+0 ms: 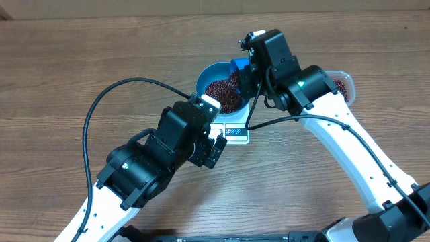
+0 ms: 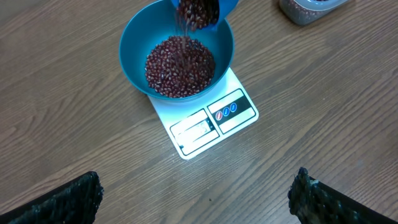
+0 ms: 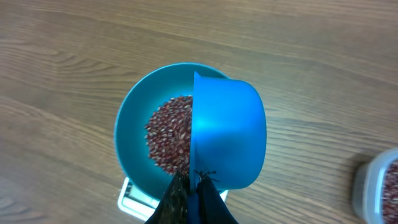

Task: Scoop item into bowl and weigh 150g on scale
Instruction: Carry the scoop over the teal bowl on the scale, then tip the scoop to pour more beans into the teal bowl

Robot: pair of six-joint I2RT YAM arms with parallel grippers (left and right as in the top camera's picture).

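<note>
The bright-blue bowl [image 1: 207, 75] stands on the white scale [image 1: 235, 133] and holds a heap of dark red-brown beans [image 1: 222, 93]. My right gripper [image 1: 250, 74] is shut on the handle of a small blue scoop [image 1: 239, 66], tipped on its side over the bowl's far rim. In the left wrist view, beans fall from the scoop [image 2: 205, 9] onto the heap [image 2: 179, 67] in the bowl [image 2: 134, 43]. The right wrist view shows the scoop [image 3: 227, 134] edge-on above the bowl [image 3: 134, 130]. My left gripper [image 1: 216, 149] hangs open just in front of the scale [image 2: 214, 118], holding nothing.
A clear plastic tub [image 1: 342, 84] with more beans sits to the right of the bowl, partly under my right arm. It shows at the top of the left wrist view [image 2: 308, 9] and the right edge of the right wrist view [image 3: 379, 186]. The table is bare wood.
</note>
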